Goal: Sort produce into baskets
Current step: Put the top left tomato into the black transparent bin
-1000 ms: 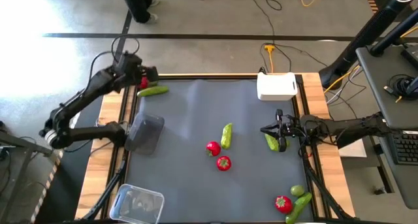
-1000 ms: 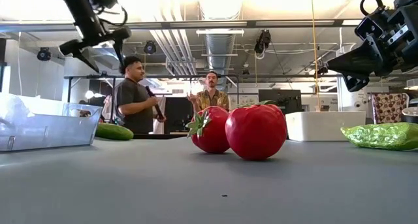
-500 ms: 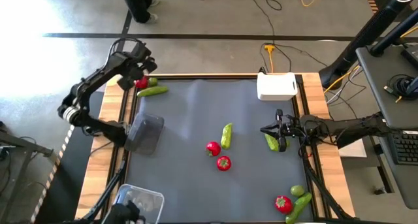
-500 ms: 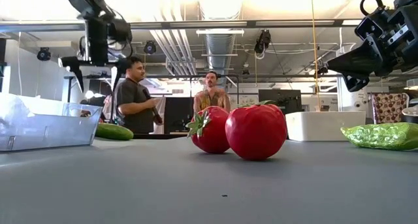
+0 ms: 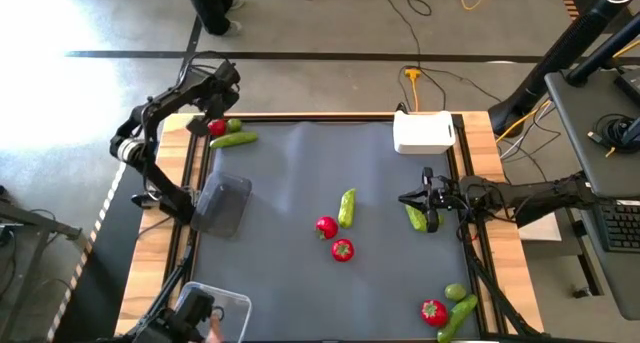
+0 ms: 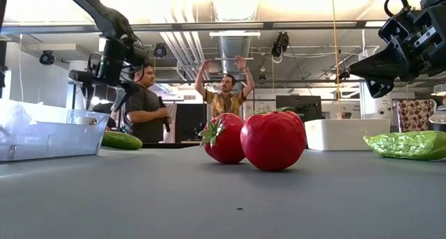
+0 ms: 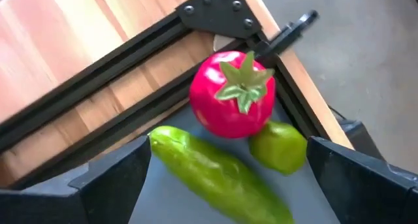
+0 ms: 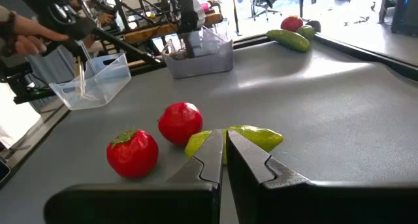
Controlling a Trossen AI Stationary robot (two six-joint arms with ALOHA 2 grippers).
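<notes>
I count four tomatoes: one in the far-left corner, two mid-mat, one near-right. Four cucumbers, two limes. Left gripper spread above the corner group; right gripper pressed together, empty, over the right-side cucumber.

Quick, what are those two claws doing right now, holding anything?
Left gripper: fingers open, empty, above the tomato, cucumber and lime at the table's far left corner.
Right gripper: fingers shut, empty.
</notes>
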